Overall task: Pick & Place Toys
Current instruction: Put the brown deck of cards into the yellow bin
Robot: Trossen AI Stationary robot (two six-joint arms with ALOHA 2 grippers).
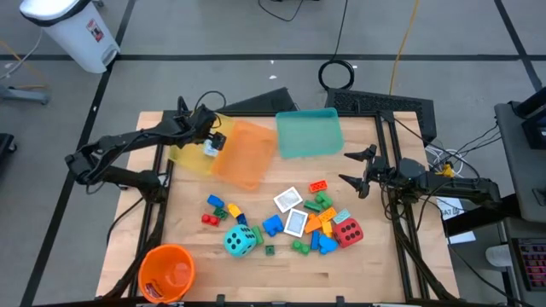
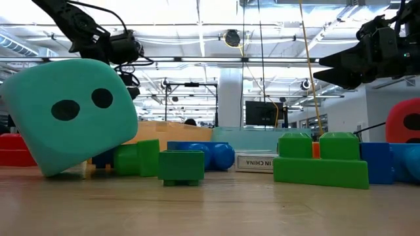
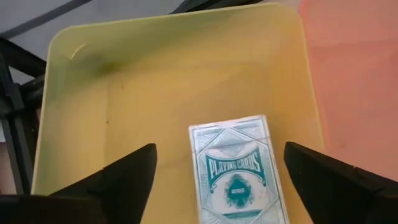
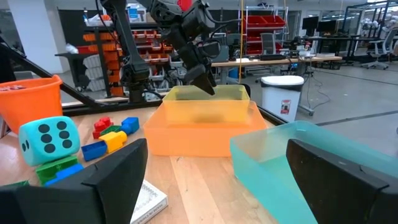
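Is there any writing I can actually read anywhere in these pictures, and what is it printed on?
"PLAYING CARDS": card pack lying in the yellow tray.
"IN CHINA": white box behind the green bricks, low view.
Label on the white bin: too small to read.

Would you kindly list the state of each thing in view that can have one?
Left gripper: open, above the yellow tray.
Right gripper: open, empty, at the table's right side.
Yellow tray: holds one card pack.
Card pack: lying flat, released.
Orange tray: empty.
Teal tray: empty.
Cyan die: tilted on bricks.
Bucket: upright.
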